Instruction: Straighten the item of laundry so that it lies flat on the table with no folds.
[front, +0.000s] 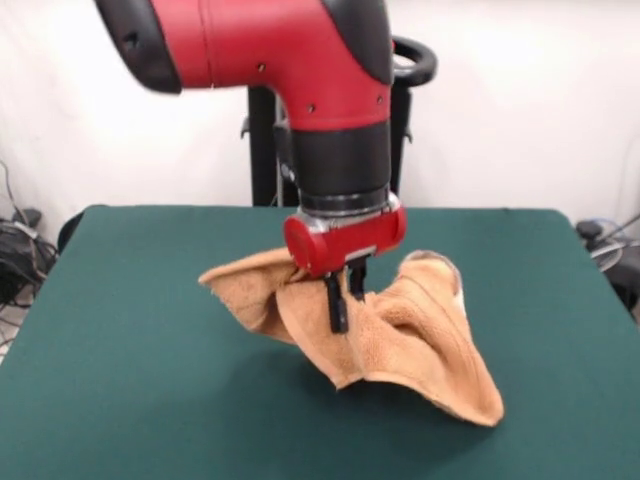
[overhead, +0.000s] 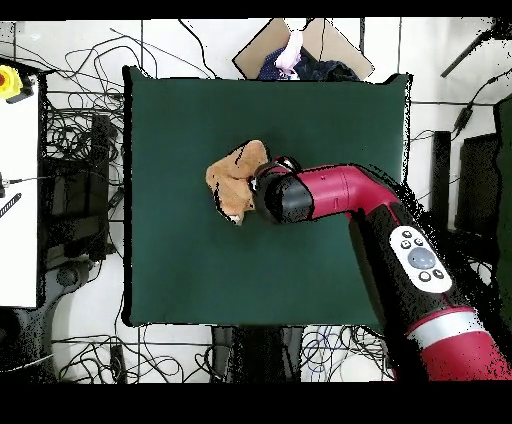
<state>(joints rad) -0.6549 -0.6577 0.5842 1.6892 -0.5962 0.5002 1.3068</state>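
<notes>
Orange-tan terry is what you have bunched around your gripper: the item of laundry stands crumpled in peaks on the table, near the middle of the green cloth. In the front view your two dark fingers point down, set narrow, with a fold of towel pinched between them and raised off the felt. From the fingers, one flap spreads toward the picture's left, and a larger, draped part falls away to the right and nearer the camera, its lowest corner resting on the felt. From overhead, your red arm hides the fingers; the towel shows just beyond the arm's end.
</notes>
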